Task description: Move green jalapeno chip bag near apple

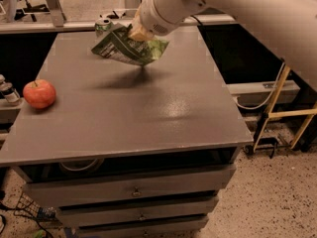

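At the top of the frame, a green soda can point(102, 26) stands near the far edge of the grey counter point(163, 118), partly hidden behind the green jalapeno chip bag point(130, 48). At the left edge of the counter, well apart from the bag, sits the apple point(39, 93), red-orange with a short stem. Drawers point(133, 190) are under the counter, and a yellow frame point(270, 114) stands at the right. The gripper point(141, 33) is at the upper middle, at the end of the white arm point(237, 9); its fingers point(135, 34) pinch the bag's top edge. The bag hangs tilted above the counter, crumpled, green with white print, its shadow on the surface below.
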Controlling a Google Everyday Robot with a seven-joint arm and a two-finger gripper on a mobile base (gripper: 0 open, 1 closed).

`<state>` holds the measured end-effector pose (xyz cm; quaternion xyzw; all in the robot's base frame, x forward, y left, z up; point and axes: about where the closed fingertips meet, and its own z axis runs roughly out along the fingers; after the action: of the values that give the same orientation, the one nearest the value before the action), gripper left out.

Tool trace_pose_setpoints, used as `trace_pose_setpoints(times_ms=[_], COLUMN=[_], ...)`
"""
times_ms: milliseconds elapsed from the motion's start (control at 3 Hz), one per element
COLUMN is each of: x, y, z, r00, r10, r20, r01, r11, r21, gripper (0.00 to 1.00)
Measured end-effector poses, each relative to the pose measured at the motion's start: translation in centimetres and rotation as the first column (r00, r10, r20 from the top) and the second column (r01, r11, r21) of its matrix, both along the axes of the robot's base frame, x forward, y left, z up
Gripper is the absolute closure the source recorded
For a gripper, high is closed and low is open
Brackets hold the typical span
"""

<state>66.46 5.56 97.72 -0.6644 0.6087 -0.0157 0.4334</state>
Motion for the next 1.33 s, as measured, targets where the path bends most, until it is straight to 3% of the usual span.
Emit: trace_pose_setpoints(times_ms=[333, 667, 1000, 1333], x=[-0.7, -0.7, -0.6, -1.5], y=[2.2, 2.2, 3.4, 6.7], z=[3.6, 3.6, 4.1, 5.1], r00=[0.993, 0.9929, 0.9824, 0.943], r10=[0.094, 0.095, 0.141, 0.266], r20=[0.071, 0.072, 0.122, 0.2], r01=[-0.097, -0.098, -0.156, -0.3], r11=[0.994, 0.994, 0.98, 0.939], r21=[0.052, 0.05, 0.122, 0.165], gripper=[1.0, 1.0, 1.0, 1.0])
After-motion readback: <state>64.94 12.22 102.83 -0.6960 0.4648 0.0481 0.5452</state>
